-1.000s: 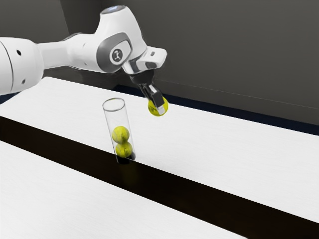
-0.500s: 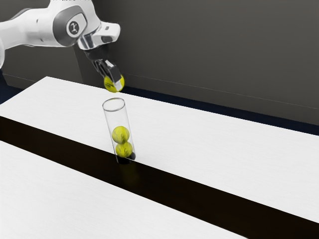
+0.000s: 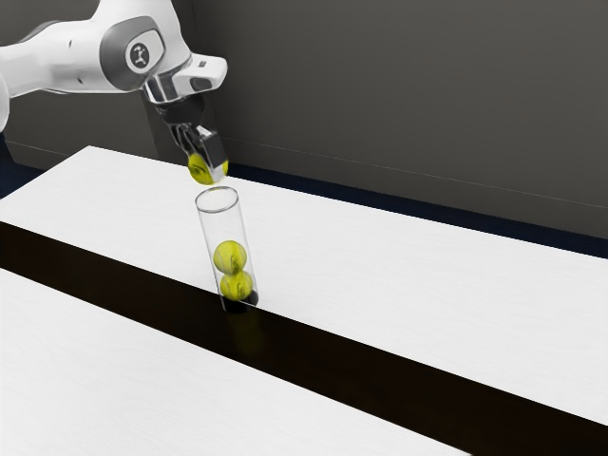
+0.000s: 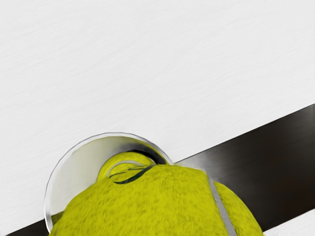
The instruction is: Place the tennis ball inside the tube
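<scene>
The black two-fingered end effector [image 3: 211, 165] is closed around a fuzzy, round, yellow-green tennis ball [image 3: 199, 171], pinching it from two sides in mid-air. It hangs from a glossy white jointed arm [image 3: 81, 57] with a grey round cover bearing a dark emblem, which comes in from the exterior view's upper left. The held ball is just above the open mouth of a tall, clear, cylindrical tube [image 3: 221, 228], and in the exterior view it sits a little toward the left side of that mouth; it is outside the tube, its underside near the rim. The tube stands on its black base [image 3: 245, 302], at the edge of a long, dark, glossy strip [image 3: 380, 370] that crosses the smooth white worktop [image 3: 427, 304]. Inside the tube, two more yellow-green balls are stacked low down, the upper ball [image 3: 230, 256] resting on the lower ball [image 3: 237, 287], with the space above them free up to the rim. In the wrist view the held ball, with its pale seam and dark curved marking, overlaps part of the tube's round mouth, and a ball inside shows partly past its edge. Behind the worktop rises a plain dark grey wall [image 3: 408, 104].
</scene>
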